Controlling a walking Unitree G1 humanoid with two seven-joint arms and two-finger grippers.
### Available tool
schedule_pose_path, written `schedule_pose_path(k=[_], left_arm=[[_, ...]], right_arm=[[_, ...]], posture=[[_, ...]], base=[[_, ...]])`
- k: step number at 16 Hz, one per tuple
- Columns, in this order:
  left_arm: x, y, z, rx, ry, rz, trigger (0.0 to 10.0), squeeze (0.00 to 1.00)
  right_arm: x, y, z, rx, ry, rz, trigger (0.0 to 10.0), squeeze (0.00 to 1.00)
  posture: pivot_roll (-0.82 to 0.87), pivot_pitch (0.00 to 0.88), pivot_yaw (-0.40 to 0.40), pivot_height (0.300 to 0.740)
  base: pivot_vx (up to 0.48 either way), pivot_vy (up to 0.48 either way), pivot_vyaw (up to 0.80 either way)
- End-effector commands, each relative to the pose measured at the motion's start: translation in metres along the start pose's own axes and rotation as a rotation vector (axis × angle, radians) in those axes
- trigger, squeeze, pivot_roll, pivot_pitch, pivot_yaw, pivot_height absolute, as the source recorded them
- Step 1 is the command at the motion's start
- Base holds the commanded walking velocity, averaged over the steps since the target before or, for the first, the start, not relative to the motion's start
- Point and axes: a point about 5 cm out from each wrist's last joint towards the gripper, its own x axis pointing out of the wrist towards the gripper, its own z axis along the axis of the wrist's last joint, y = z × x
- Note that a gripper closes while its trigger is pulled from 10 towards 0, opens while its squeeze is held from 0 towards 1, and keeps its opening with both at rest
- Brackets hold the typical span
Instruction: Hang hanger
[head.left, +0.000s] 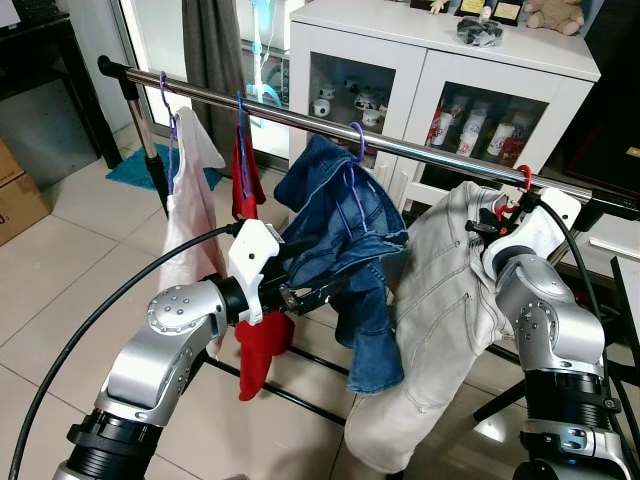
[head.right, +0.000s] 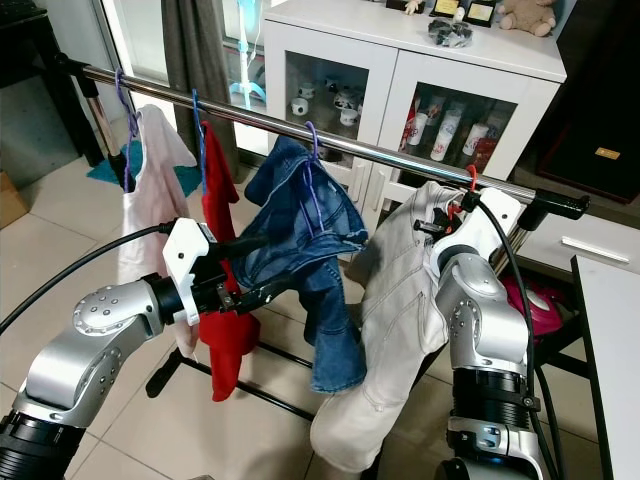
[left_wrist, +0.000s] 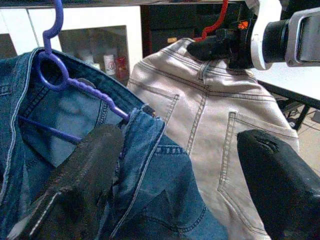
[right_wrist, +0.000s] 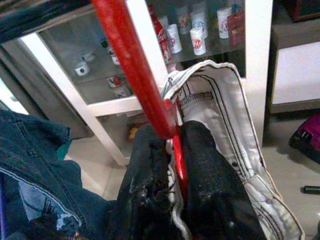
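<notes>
Right gripper (right_wrist: 172, 165) clenched on red hanger (right_wrist: 131, 75) with pale jeans (head.left: 440, 300), right of frame, hook over rail (head.left: 420, 150). Left gripper (left_wrist: 175, 170) released, centre, by blue jeans (head.left: 345, 225).

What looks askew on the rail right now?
The blue jeans sit bunched and lopsided on the purple hanger, waistband slumped to one side beside the open left pincer. The right pincer is shut on the red hanger.

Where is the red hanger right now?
The red hanger is hooked on the metal rail at the robot's right, carrying the pale jeans beside the blue jeans. The right gripper pinches it.
</notes>
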Motion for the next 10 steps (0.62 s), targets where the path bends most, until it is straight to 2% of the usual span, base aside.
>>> schedule_pose_path(k=[1,7,9,10], left_arm=[[0.004,-0.001,0.003,0.018,-0.003,-0.013,10.0,0.0],[0.004,0.0,0.003,0.034,-0.008,0.003,10.0,0.0],[0.004,0.004,0.004,0.042,-0.014,0.036,10.0,0.0],[0.003,0.011,0.006,0.053,-0.023,0.093,10.0,0.0]], right_arm=[[0.0,-0.007,-0.009,-0.003,0.035,-0.021,0.0,0.0],[-0.002,-0.008,-0.008,-0.056,0.006,-0.017,0.0,0.0],[-0.005,-0.009,-0.003,-0.086,-0.053,-0.012,0.0,0.0],[-0.011,-0.01,0.004,-0.115,-0.13,-0.004,0.0,0.0]], posture=[[-0.07,0.0,-0.054,0.74],[-0.07,0.0,-0.053,0.74],[-0.07,0.0,-0.053,0.74],[-0.07,0.0,-0.047,0.74]], base=[[0.0,0.0,0.0],[0.0,0.0,0.0],[0.0,0.0,0.0],[0.0,0.0,0.0]])
